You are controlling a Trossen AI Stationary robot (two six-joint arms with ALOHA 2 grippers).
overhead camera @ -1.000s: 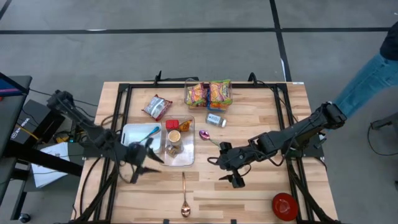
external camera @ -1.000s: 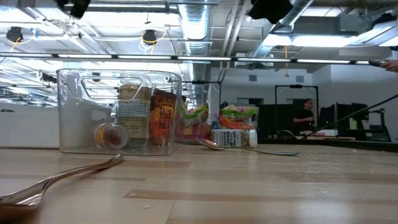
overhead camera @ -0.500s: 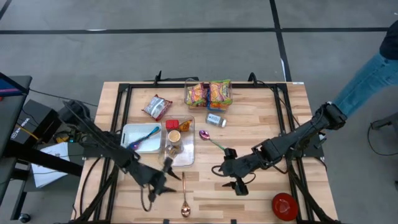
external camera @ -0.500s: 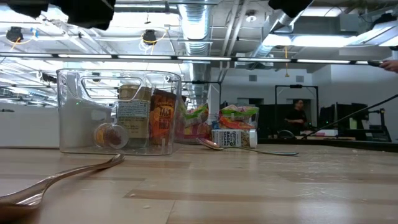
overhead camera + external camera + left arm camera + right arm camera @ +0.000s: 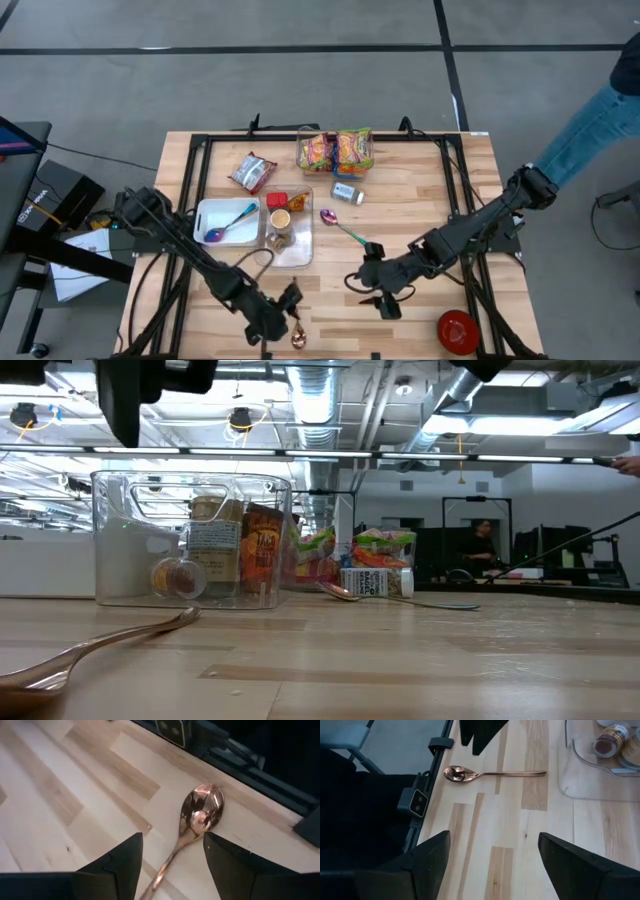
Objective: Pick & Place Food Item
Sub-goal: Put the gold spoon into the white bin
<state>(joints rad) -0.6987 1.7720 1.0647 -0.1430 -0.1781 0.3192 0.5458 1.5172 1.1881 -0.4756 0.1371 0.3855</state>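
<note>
Since a second ago, my left gripper [image 5: 285, 312] has swung from beside the white tray [image 5: 205, 211] down to the copper spoon [image 5: 297, 322] at the bottom centre of the high view.

Three spoons lie on the table: copper, pink [image 5: 341, 225], and blue [image 5: 228, 224] in the tray; two snack bags [image 5: 335, 151] sit at upper centre. My left fingers [image 5: 120, 865] are half open, straddling the copper spoon's handle, holding nothing. My right gripper [image 5: 380, 295] hovers lower right, wide apart and empty.

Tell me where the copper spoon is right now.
In the high view the copper spoon lies near the table's front edge, left of centre, just below the clear container. The left gripper, jaws open, hovers over it.
</note>
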